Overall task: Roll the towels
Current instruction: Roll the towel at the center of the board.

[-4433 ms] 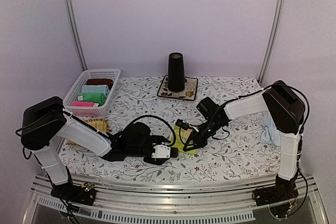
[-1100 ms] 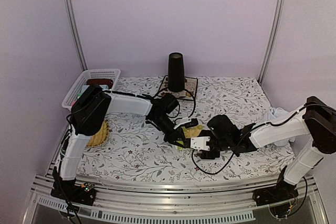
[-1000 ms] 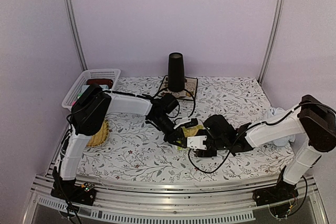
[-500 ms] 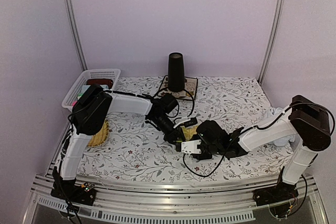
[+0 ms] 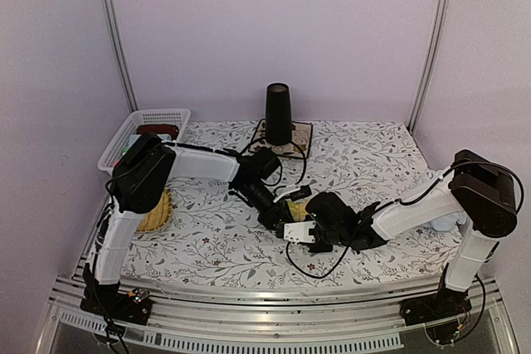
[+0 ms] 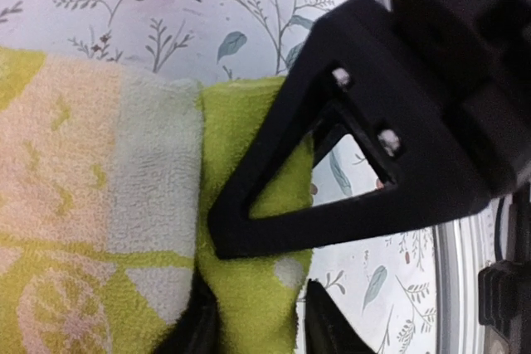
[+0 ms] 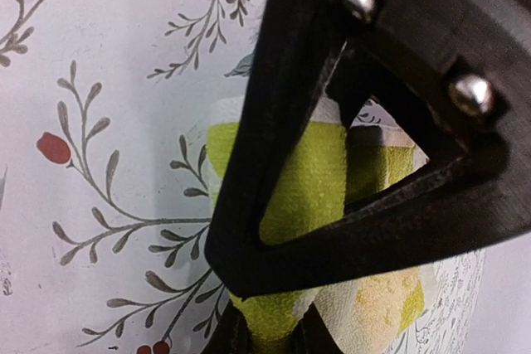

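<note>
- A back wall in pale lilac is seen behind the table, softly and evenly lit.
- Side walls of the same colour are seen at the left and at the right.
- Two slim metal poles are set against the back wall, one at the left and one at the right, each leaning outward towards the top.
- The table is covered by a white cloth printed with grey leafy sprigs and small red flowers.
- An aluminium rail is fixed along the near edge.
</note>
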Available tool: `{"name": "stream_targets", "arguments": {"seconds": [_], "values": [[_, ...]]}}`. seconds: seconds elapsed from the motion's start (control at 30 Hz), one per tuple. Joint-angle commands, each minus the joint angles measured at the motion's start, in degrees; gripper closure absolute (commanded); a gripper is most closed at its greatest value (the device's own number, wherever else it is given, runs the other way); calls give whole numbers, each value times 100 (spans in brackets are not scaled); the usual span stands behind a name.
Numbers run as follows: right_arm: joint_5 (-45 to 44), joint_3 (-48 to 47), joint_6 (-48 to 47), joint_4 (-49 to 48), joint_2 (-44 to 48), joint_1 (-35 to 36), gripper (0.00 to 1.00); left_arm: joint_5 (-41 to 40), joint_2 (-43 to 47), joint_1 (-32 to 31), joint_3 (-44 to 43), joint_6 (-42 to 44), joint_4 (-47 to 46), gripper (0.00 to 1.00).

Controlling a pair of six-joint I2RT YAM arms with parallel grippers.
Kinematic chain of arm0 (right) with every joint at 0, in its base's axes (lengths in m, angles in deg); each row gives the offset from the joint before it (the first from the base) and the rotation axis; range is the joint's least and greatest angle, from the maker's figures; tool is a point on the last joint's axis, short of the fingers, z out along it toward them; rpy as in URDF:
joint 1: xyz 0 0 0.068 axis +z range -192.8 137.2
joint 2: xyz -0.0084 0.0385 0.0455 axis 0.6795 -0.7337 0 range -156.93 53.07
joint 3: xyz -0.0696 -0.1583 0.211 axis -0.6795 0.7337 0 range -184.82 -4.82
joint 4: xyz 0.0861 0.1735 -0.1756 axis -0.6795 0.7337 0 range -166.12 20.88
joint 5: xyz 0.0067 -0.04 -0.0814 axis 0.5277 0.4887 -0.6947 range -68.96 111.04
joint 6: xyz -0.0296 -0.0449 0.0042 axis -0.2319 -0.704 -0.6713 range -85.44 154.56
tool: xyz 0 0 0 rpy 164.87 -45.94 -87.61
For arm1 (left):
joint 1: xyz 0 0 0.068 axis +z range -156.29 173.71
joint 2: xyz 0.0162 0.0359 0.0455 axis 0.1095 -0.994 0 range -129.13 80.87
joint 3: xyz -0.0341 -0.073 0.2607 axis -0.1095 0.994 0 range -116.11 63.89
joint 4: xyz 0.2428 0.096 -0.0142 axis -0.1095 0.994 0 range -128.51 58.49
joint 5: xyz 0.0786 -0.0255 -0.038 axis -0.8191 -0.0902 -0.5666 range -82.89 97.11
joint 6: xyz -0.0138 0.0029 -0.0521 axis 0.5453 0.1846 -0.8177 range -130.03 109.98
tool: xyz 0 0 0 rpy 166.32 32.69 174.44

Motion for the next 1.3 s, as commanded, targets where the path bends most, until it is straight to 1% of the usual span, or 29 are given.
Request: {"name": "stream_targets", "arguments": {"seconds": [0.0, 0.17, 0.23, 0.3, 0.43, 0.5, 0.57, 0.73, 0.87, 1.0, 1.1, 1.17, 1.27], "values": [[145, -15, 243, 446, -32, 20, 89, -647, 128, 150, 381, 55, 218, 54], [566, -42, 479, 720, 127, -77, 91, -1108, 810, 200, 839, 84, -2, 31], [880, -137, 609, 905, 162, -191, 91, -1343, 1207, 229, 1161, 113, -193, 25], [1337, -283, 731, 1137, 166, -318, 91, -1625, 1622, 258, 1547, 153, -529, 22], [2161, -702, 988, 1655, 28, -596, 91, -2256, 2538, 294, 2529, 300, -1421, 20], [2486, -908, 1138, 1896, -64, -697, 92, -2570, 2895, 294, 3179, 366, -1991, 20], [2834, -1089, 1244, 2112, -118, -775, 92, -2824, 3179, 287, 3649, 425, -2520, 20], [3933, -1623, 1416, 2858, -366, -1037, 92, -3453, 3547, 143, 4504, 701, -3610, 21], [4559, -2089, 1509, 3391, -685, -1267, 91, -4033, 3611, -255, 5059, 1215, -4529, 22], [4961, -2404, 1731, 3736, -990, -1456, 90, -4357, 3582, -644, 5509, 1502, -5244, 22], [5030, -2452, 1817, 3953, -1188, -1495, 90, -4383, 3621, -769, 5728, 1550, -5594, 23], [5055, -2766, 1891, 4099, -1364, -1521, 89, -4401, 3687, -854, 5876, 1631, -5768, 24], [5138, -2987, 2046, 4254, -1578, -1537, 89, -4370, 3824, -962, 6062, 1687, -6088, 26]]}}
